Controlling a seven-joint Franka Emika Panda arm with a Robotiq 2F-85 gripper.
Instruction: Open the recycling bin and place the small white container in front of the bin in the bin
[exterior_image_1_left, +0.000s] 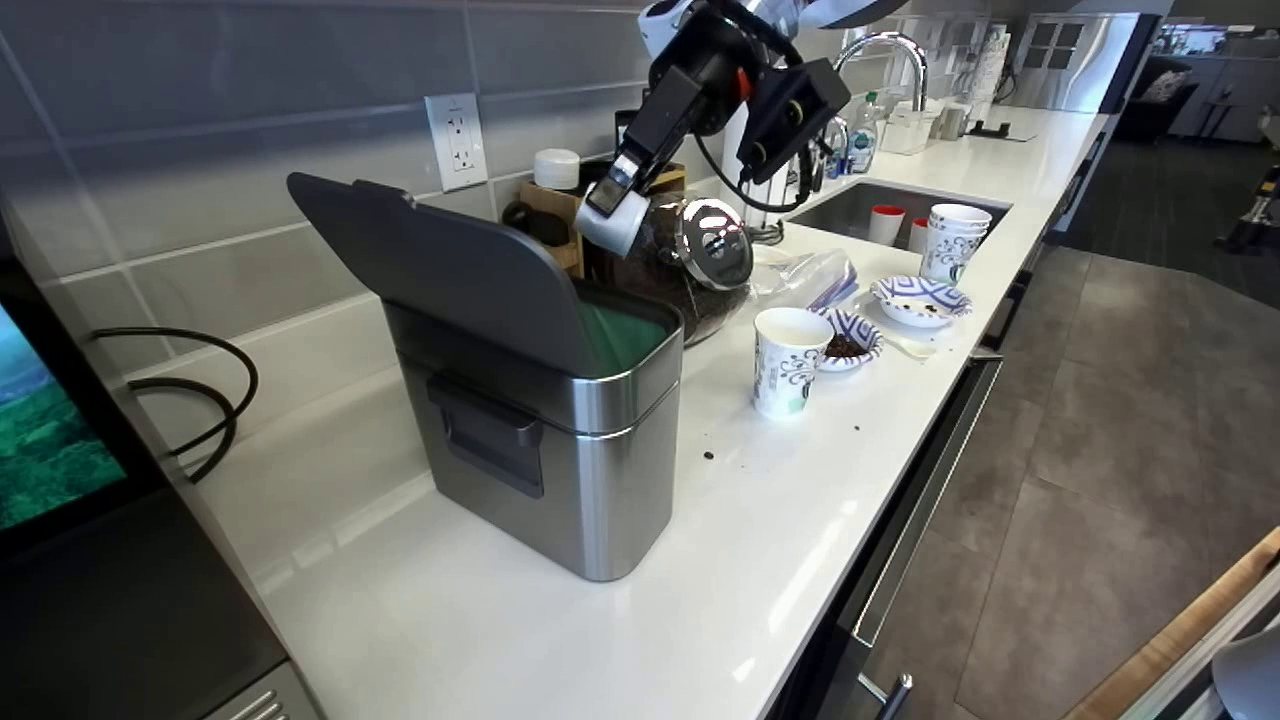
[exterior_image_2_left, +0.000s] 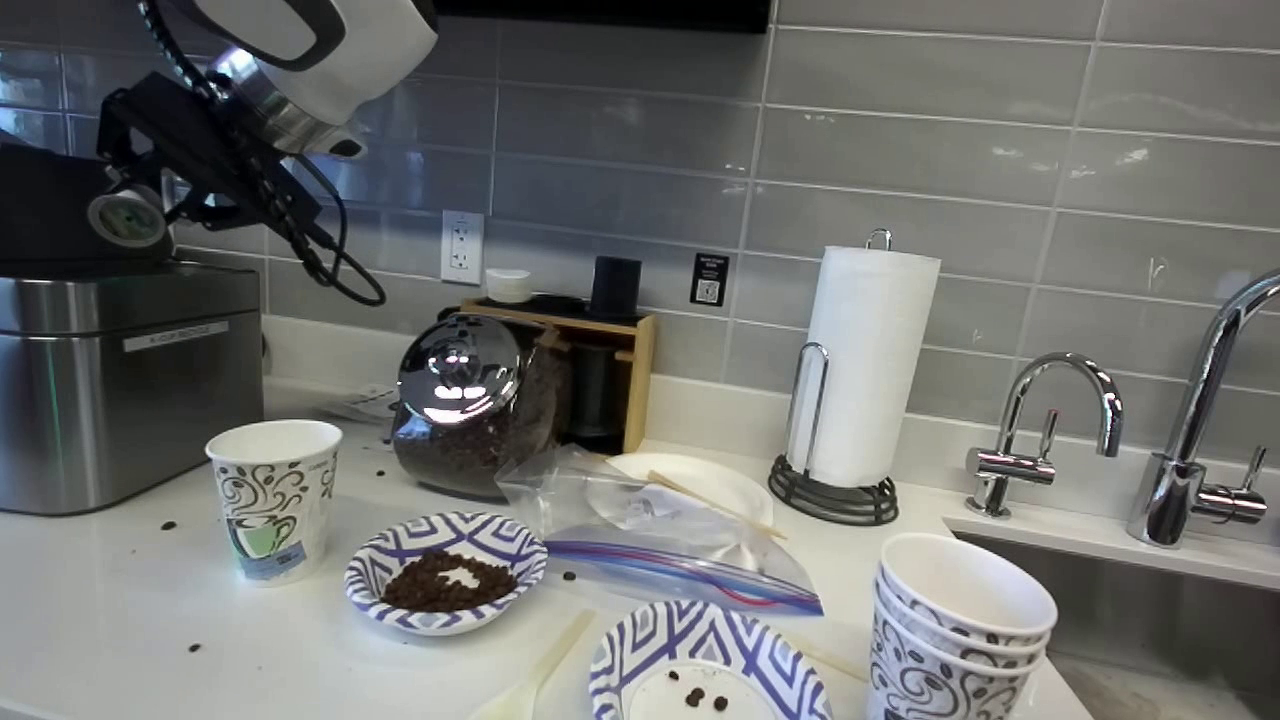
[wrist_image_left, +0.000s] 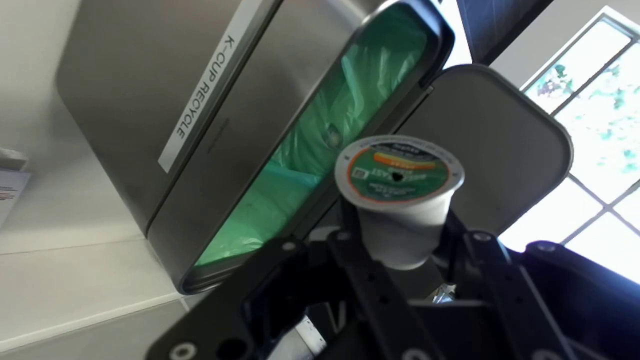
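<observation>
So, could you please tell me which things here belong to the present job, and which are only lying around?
For the job:
gripper
pod
bin
bin lid

Only lying around:
cup
cup stack
fuller bowl
emptier bowl
bag
jar
paper towels

1. My wrist view takes in hard daylight from the window (wrist_image_left: 600, 150), mostly blown to white.
2. A violet-blue haze washes its lower right corner, and the black hand (wrist_image_left: 401, 229) sits deep in shadow.
3. The print on the small white container (wrist_image_left: 400, 202) comes through soft; I read the label (wrist_image_left: 210, 87) on the recycling bin (wrist_image_left: 250, 142) cleanly.
4. In an exterior view, I see glare patches along the counter (exterior_image_1_left: 730, 560) and a bright stripe down the recycling bin's rounded corner.
5. The far floor (exterior_image_1_left: 1155, 195) there is dim.
6. In an exterior view, the wall tiles (exterior_image_2_left: 620, 150) mirror bluish light at upper left, and the jar lid (exterior_image_2_left: 460, 365) shows white highlights.
</observation>
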